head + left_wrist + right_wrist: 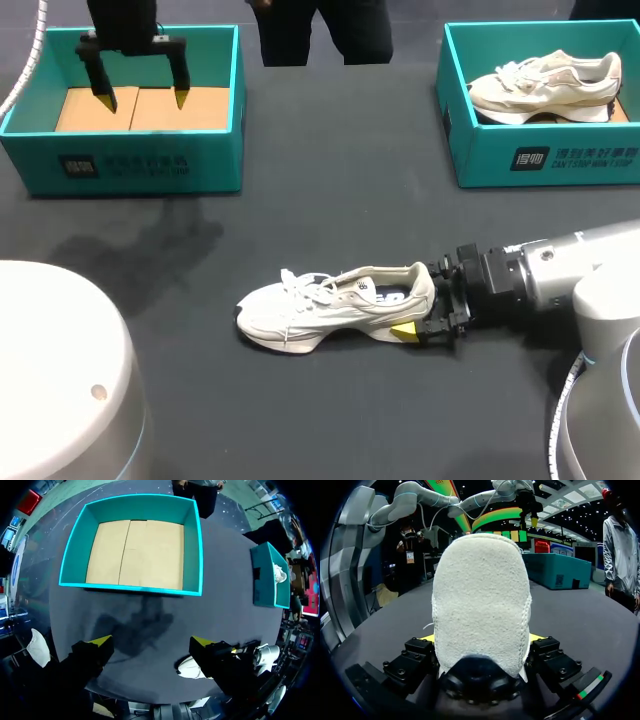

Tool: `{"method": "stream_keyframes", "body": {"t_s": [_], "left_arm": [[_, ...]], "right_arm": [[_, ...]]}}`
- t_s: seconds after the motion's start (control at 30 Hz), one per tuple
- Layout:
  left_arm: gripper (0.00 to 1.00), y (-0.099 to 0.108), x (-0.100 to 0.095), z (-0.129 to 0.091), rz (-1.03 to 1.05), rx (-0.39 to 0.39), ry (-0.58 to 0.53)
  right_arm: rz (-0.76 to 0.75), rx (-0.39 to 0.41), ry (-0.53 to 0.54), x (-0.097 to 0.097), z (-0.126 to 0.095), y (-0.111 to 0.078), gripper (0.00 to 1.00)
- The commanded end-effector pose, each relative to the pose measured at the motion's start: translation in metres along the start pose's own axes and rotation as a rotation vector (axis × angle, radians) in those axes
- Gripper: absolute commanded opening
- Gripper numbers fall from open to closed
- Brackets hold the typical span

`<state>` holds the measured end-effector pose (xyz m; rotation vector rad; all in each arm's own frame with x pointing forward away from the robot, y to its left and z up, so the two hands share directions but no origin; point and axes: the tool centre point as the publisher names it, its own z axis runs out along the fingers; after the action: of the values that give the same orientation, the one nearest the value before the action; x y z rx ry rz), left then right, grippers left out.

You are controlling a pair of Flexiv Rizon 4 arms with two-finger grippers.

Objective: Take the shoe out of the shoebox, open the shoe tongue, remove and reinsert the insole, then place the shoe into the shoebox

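Observation:
A white sneaker (335, 305) sits upright on the dark table, toe to the left. My right gripper (420, 300) comes in from the right and is shut on its heel, one yellow-tipped finger (405, 331) on the near side and the other behind. In the right wrist view the heel (480, 605) fills the space between the fingers (427, 638). My left gripper (143, 100) hangs open and holds nothing, above the table just in front of the empty teal shoebox (130, 170) at the back left. In the left wrist view that shoebox (130, 587) is ahead of the gripper (151, 642), and the sneaker's toe (192, 669) shows beside one finger.
A second teal shoebox (540, 160) at the back right holds another white sneaker (545, 90). A white rounded robot base (60, 370) fills the front left corner. Bare tabletop lies between the two boxes and in front of the held sneaker.

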<state>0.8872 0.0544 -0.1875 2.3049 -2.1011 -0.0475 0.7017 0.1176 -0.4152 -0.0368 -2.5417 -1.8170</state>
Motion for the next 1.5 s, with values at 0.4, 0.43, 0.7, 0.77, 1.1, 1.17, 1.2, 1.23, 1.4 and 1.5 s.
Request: {"method": "stream_keyframes", "body": {"t_s": [0.4,0.43,0.7,0.77,1.1,1.17,1.2,1.23,1.4,1.5], "left_arm": [[1.00,0.052,0.056,-0.002,0.094,0.009,0.005],[1.00,0.052,0.056,-0.002,0.094,0.009,0.005],[1.00,0.052,0.056,-0.002,0.094,0.009,0.005],[1.00,0.052,0.056,-0.002,0.094,0.009,0.005],[1.00,0.101,0.085,-0.013,0.239,0.017,0.005],[1.00,0.110,0.094,-0.012,0.271,0.036,-0.005],[1.00,0.115,0.098,-0.012,0.291,0.016,-0.007],[1.00,0.120,0.101,-0.010,0.294,0.035,-0.026],[1.00,0.135,0.120,-0.004,0.360,0.014,-0.024],[1.00,0.143,0.129,0.000,0.378,0.006,-0.014]], "right_arm": [[0.001,0.005,-0.001,0.001,0.001,0.000,0.00],[0.001,0.005,-0.001,0.001,0.001,0.000,0.00],[0.001,0.005,-0.001,0.001,0.001,0.000,0.00],[0.001,0.005,-0.001,0.001,0.001,0.000,0.00],[0.001,0.005,-0.001,0.001,0.001,0.000,0.00],[0.001,0.005,-0.001,0.001,0.001,0.000,0.00],[0.001,0.005,-0.001,0.001,0.001,0.000,0.00],[0.001,0.005,-0.001,0.001,0.001,0.000,0.00],[0.001,0.005,-0.001,0.001,0.001,0.000,0.00],[0.001,0.005,-0.001,0.001,0.001,0.000,0.00]]}}
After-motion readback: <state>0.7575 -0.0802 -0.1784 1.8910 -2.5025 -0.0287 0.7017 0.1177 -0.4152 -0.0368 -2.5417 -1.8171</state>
